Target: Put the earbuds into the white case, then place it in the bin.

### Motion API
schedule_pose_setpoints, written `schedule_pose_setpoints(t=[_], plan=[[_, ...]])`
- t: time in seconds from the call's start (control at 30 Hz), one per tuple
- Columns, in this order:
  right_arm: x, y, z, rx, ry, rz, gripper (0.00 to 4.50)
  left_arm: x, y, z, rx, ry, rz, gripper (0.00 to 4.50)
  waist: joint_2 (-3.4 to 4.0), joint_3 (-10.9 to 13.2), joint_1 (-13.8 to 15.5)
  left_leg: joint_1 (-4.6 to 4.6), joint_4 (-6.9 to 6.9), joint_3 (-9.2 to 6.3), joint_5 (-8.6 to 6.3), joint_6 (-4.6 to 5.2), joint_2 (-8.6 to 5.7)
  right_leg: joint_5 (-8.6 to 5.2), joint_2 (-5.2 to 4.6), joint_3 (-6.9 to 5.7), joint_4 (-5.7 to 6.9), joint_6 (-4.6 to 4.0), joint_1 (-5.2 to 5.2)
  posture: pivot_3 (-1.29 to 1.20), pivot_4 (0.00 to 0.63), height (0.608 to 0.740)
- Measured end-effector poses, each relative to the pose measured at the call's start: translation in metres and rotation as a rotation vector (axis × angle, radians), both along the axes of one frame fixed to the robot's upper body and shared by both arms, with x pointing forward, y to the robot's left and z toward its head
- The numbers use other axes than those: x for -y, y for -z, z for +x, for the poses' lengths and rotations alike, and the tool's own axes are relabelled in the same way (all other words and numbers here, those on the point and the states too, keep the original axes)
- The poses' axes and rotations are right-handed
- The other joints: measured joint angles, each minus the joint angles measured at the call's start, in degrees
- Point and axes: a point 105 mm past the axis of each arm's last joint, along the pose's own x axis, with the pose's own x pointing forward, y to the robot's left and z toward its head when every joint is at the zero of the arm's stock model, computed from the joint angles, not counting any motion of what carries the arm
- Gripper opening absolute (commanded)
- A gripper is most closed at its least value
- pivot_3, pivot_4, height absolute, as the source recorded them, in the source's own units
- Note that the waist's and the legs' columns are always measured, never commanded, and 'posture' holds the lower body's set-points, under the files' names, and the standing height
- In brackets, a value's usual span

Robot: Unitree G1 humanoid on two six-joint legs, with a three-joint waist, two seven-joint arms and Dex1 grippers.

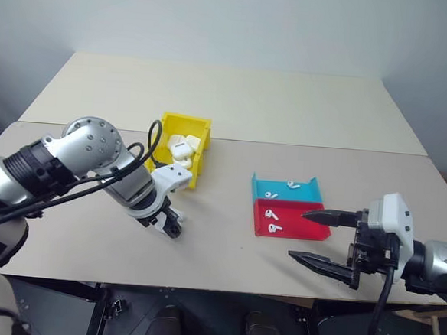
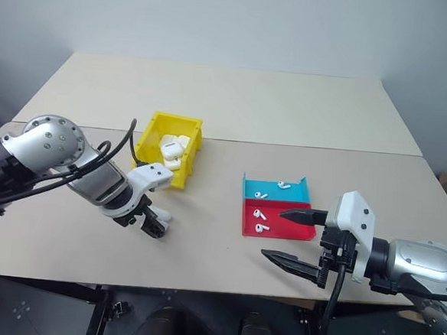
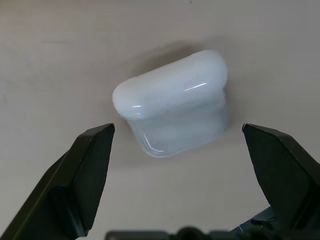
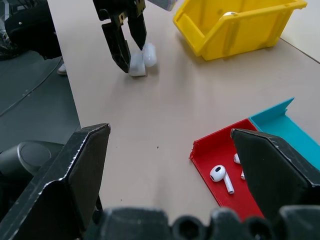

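At the near edge of the worktop (image 1: 304,112), toward four o'clock, the right claw (image 1: 320,238) hangs level with its fingers wide apart and nothing between them. At about eight o'clock the left claw (image 1: 170,227) points steeply down, fingers spread to either side of the white case (image 3: 172,102), a glossy rounded pebble lying shut on the worktop, seemingly untouched. Farther back, small white earbuds (image 1: 272,215) lie in the red tray (image 1: 311,230) and the blue tray (image 1: 264,189) toward two o'clock, and the yellow bin (image 1: 193,122) at eleven o'clock holds other white cases (image 1: 183,145).
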Motion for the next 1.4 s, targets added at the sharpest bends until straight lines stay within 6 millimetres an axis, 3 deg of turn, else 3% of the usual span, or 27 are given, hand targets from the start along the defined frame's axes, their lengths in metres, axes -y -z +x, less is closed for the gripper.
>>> schedule_pose_setpoints(t=[0.7, 1.0, 1.1, 1.2, 1.4], plan=[[-0.001, -0.001, 0.0, 0.008, -0.019, 0.008, 4.5, 0.0, 0.012, 0.005, 0.078, -0.076, -0.023, 4.46, 0.02, -0.01, 0.06, 0.36, -0.01, -0.01, 0.01, -0.02, -0.02, 0.0, -0.02, -0.02, -0.03, 0.0, 0.41, 0.0, 0.15, 0.74], [-0.005, 0.002, -0.001, 0.012, -0.043, 0.02, 4.5, -0.01, 0.014, 0.001, 0.099, -0.095, 0.003, 4.46, 0.01, -0.01, 0.0, 0.64, -0.12, -0.01, 0.0, -0.01, -0.02, 0.0, -0.02, -0.03, -0.2, 0.0, 0.74, 0.0, 0.15, 0.74], [-0.005, 0.002, 0.0, 0.017, -0.041, 0.016, 4.5, -0.009, 0.014, 0.0, 0.099, -0.088, -0.003, 3.83, 0.01, -0.01, 0.04, 0.64, -0.14, -0.02, 0.0, -0.01, -0.02, 0.0, -0.02, -0.05, -0.28, 0.0, 0.77, 0.0, 0.15, 0.74], [-0.005, 0.003, 0.0, 0.018, -0.042, 0.016, 4.5, -0.008, 0.014, -0.001, 0.095, -0.085, -0.01, 2.83, 0.01, -0.01, 0.03, 0.63, -0.15, -0.03, 0.0, -0.01, -0.02, 0.0, -0.02, -0.06, -0.33, 0.0, 0.77, 0.0, 0.15, 0.74], [-0.005, 0.003, 0.0, 0.019, -0.041, 0.02, 4.5, -0.008, 0.014, -0.001, 0.094, -0.084, -0.011, 2.7, 0.01, -0.01, 0.03, 0.63, -0.16, -0.03, 0.0, 0.0, -0.02, 0.0, -0.02, -0.07, -0.41, 0.0, 0.81, 0.0, 0.15, 0.74]])
